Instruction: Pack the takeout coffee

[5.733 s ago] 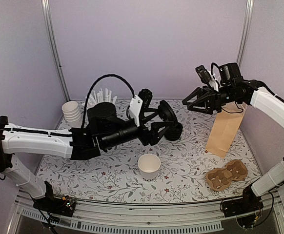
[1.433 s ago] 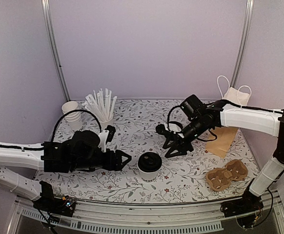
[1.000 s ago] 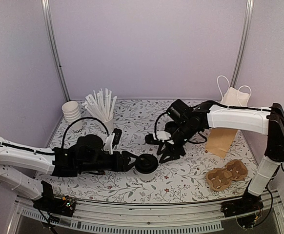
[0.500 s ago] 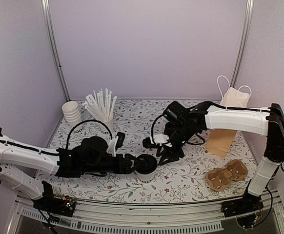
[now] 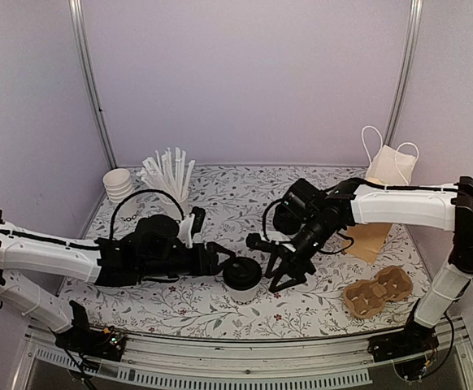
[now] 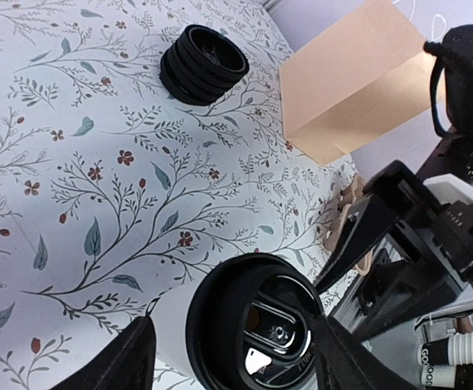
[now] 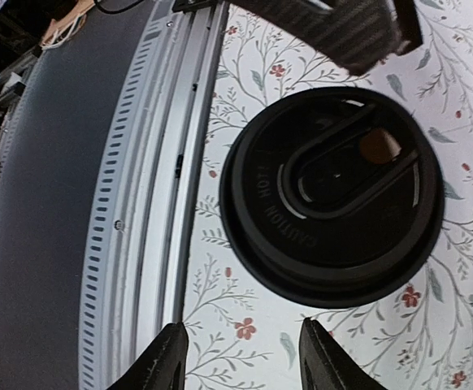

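The takeout coffee [image 5: 242,276] is a white paper cup with a black lid, upright at the front middle of the table. My left gripper [image 5: 230,262] reaches it from the left. In the left wrist view the cup [image 6: 257,329] stands between the spread fingers of the left gripper [image 6: 238,329], which flank its wall and lid. My right gripper [image 5: 267,264] is open and empty just right of the cup. In the right wrist view the lid [image 7: 334,195] lies just beyond the tips of the right gripper [image 7: 240,345].
A brown paper bag [image 5: 372,223] stands at the right rear, also in the left wrist view [image 6: 350,85]. A cardboard cup carrier [image 5: 377,294] lies front right. Stacked white cups [image 5: 119,188] and straws [image 5: 170,183] are rear left. Stacked black lids [image 6: 204,63] lie behind the cup.
The cup was lidless 5.7 s ago and now has its lid. My left gripper has come down until its fingers flank the cup. My right gripper has come down beside the cup's right.
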